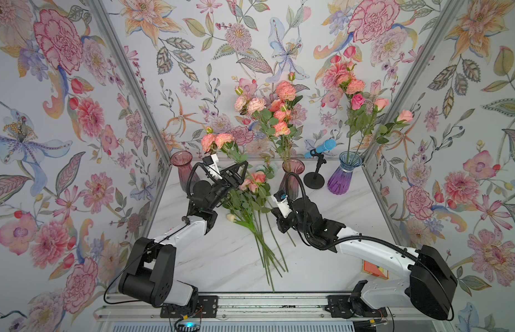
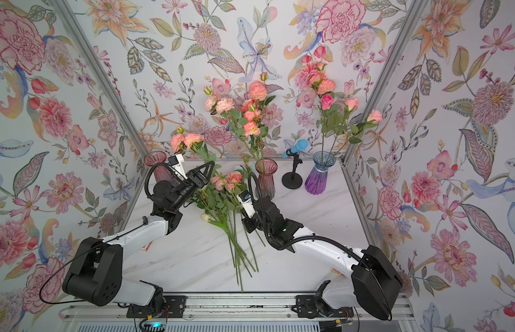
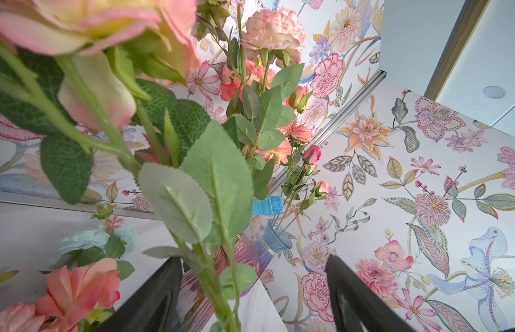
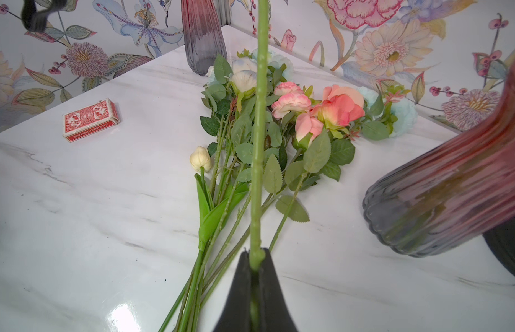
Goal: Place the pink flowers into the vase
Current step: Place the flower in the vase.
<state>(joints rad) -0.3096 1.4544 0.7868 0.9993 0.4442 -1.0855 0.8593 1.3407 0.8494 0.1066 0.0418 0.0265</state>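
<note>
Okay, white marble tabletop (image 1: 210,258), two arms reaching in from the near edge. A loose pile of pink flowers (image 1: 254,179) lies flat mid-tabletop between the arms, stems toward the near edge, with pale blue flowers (image 4: 402,112) mixed in at the far end. More pink blooms stand in the middle pink vase (image 1: 292,172) and in the blue-purple vase (image 1: 341,175) at back right. Another pink vase (image 1: 180,169) sits in the back-left corner. Right hand (image 4: 256,254) is clamped tight on a bare part of the held stem (image 4: 257,143), which is clear of the tabletop and leaning, its pink heads (image 1: 218,140) up near the back-left vase. Left hand (image 3: 254,258) is wide, fingers either side of the stem's leafy part, not pinching. Blue microphone (image 1: 321,148) stands between the two right-side vases. Red card box (image 4: 91,119) lies apart from the pile, white bud (image 4: 200,158) at the pile's edge.
</note>
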